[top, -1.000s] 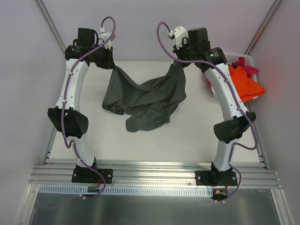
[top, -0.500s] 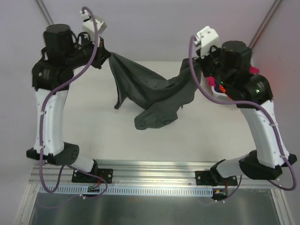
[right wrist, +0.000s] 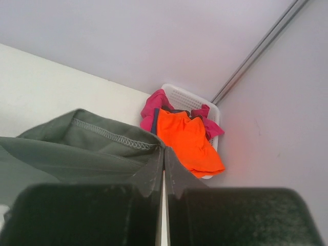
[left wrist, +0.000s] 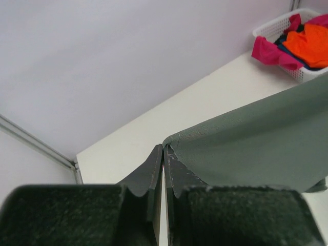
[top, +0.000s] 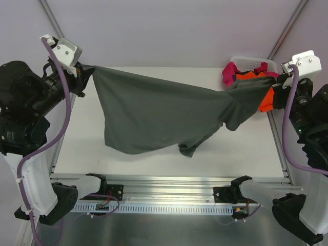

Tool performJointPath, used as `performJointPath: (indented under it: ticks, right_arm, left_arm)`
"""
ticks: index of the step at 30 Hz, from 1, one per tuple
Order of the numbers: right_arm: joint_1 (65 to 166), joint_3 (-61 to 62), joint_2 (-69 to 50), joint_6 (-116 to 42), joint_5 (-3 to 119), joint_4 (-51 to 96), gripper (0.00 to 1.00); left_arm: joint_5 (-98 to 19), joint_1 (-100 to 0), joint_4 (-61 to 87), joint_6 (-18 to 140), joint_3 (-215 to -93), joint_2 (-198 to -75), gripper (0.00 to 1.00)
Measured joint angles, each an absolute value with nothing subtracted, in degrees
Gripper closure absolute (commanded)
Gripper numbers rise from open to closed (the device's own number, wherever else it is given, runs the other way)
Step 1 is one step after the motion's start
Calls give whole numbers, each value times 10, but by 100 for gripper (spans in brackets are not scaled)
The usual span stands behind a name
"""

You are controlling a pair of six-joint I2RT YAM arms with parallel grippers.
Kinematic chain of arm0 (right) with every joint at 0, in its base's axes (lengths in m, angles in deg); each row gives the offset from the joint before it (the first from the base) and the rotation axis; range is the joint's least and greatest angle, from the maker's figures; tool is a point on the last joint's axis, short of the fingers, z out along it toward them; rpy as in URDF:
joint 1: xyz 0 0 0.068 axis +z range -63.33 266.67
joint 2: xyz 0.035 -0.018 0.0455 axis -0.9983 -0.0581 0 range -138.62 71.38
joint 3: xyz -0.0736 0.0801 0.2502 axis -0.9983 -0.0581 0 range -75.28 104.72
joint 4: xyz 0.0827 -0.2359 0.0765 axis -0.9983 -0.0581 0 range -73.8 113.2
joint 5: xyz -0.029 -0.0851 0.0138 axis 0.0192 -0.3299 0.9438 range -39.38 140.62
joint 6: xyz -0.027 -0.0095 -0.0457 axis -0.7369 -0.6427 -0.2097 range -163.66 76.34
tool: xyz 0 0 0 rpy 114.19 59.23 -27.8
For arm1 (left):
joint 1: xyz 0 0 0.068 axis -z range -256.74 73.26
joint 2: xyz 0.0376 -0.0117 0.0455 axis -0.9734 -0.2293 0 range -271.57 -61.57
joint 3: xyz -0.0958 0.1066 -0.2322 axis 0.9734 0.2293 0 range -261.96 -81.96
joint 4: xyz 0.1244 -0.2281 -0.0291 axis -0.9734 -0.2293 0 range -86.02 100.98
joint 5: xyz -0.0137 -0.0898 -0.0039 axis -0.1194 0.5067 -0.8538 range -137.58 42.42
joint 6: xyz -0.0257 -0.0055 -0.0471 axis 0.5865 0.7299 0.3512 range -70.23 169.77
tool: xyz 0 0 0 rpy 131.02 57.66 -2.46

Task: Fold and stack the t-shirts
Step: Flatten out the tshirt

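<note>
While taut between left claw (top: 87, 68) and right claw (top: 277, 80), one grey-olive t-shirt (top: 154, 113)

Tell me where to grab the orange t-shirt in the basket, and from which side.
Probably pinch the orange t-shirt at its raised middle folds, coming straight down: it lies uppermost, and the walls of the white basket would block a sideways approach.

Robot lab cell; plain walls (top: 169, 31), aluminium rail (top: 169, 184), white tabletop (top: 87, 146)

No text, label, brand, number or sign can be read anywhere in these views.
</note>
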State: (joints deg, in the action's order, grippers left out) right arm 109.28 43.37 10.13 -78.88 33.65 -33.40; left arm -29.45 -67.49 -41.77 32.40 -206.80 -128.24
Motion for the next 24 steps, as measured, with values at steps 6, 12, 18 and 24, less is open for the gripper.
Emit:
performJointPath:
  ticks: [6,12,18,24]
  right_arm:
    - [1084,437,74,-789,350,-320,99]
    - [1083,466,-67,-802,367,-266,99]
    - [1082,481,-242,-822,379,-230,99]
    - [1082,509,-368,-827,376,-226,100]
  left_arm:
    - [-281,-675,-421,325,-2054,-1353,100]
    - [-266,-675,-414,327,-2087,-1492,100]
    - [-266,-675,-392,317,-2061,-1583,100]
    - [-272,-675,-367,305,-2010,-1620,100]
